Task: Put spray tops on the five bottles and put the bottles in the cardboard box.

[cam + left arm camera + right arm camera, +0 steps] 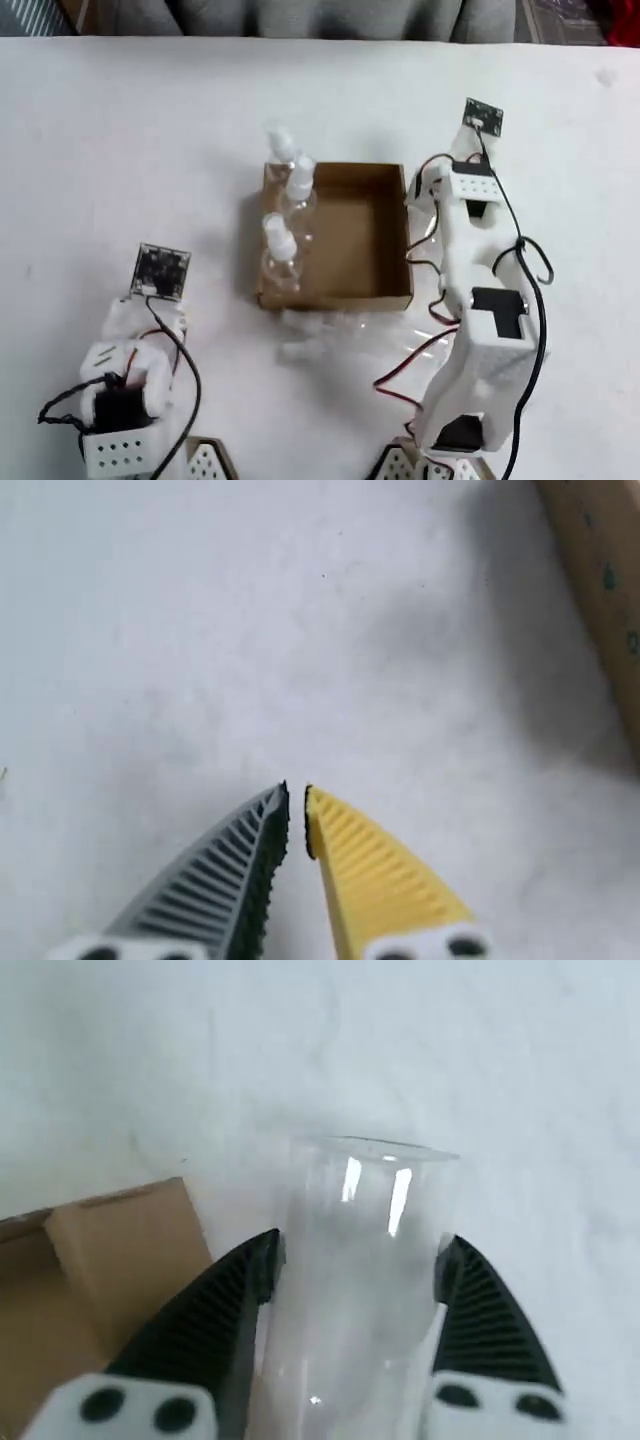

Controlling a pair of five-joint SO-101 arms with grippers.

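1. Right wrist view: right claw [360, 1245] is clamped on a clear bottle [372, 1200], black jaws on opposite sides of the body, flat round end pointing away from the camera. Can't tell whether a spray top is on it.
2. Handling, my read: empty thin plastic, so light and slick, and the wall probably flexes. Grip mid-body across the width with a moderate squeeze. Too hard and it could dent or squirt out of the jaws. Likely tolerates a knock.
3. The bottle sits just past a corner of the cardboard box [120, 1240]. In the high view the right arm [480, 350] runs along the box's 3 o'clock side toward its 1 o'clock corner.
4. High view: three topped bottles [280, 255] stand along the box's 9 o'clock wall. The far one, at 11 o'clock, may be inside or just outside; can't tell.
5. Faint clear shapes [330, 340] lie on the table at the box's 6 o'clock, too washed out to identify.
6. Left claw [297, 800]: grey and yellow jaws nearly together, nothing between them, over bare table [200, 630]. Left arm [125, 400] sits at the box's 8 o'clock.
7. Surface: white, matte, flat. Room: grey upholstery [350, 15] beyond the table's 12 o'clock edge.
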